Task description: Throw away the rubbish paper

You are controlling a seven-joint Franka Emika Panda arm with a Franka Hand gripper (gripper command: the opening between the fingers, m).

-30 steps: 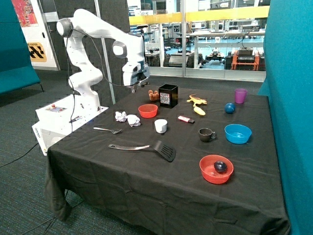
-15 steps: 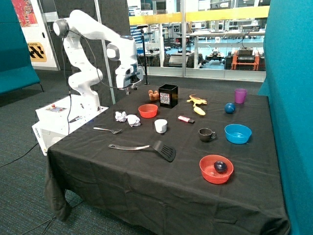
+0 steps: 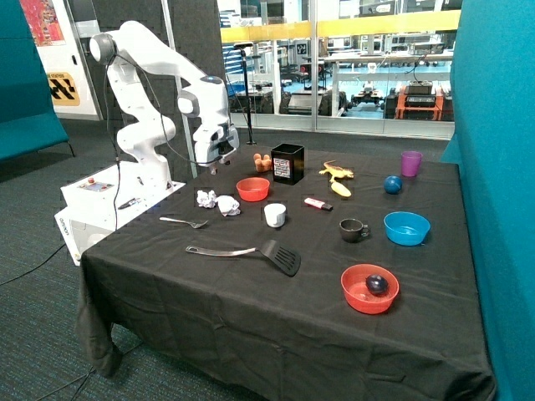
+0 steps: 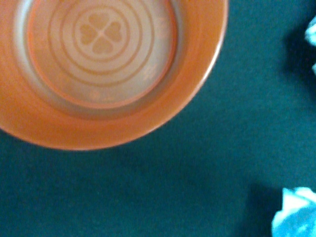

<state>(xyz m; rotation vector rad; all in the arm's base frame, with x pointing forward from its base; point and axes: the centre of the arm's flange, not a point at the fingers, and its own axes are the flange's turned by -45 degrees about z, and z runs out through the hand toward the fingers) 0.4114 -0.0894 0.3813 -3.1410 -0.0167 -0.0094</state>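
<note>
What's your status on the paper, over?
Claw above the table, between red bowl and paper balls, holding nothing seen. Both balls on the cloth, untouched. Nothing in the way; black box behind the bowl.

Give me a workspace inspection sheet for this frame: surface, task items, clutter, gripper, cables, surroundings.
Surface: table under a black cloth.
Job's things: two crumpled paper balls lie side by side on the cloth beside the small red bowl, not picked up.
Clutter: black box, white cup, spatula, fork, dark mug, blue bowl, blue ball, purple cup, second red bowl holding a dark ball.
Gripper: gripper hangs in the air above the cloth near the paper balls and the small red bowl, holding nothing.
Cables: black cable runs along the arm.
Surroundings: teal partition, glass wall behind.
</note>
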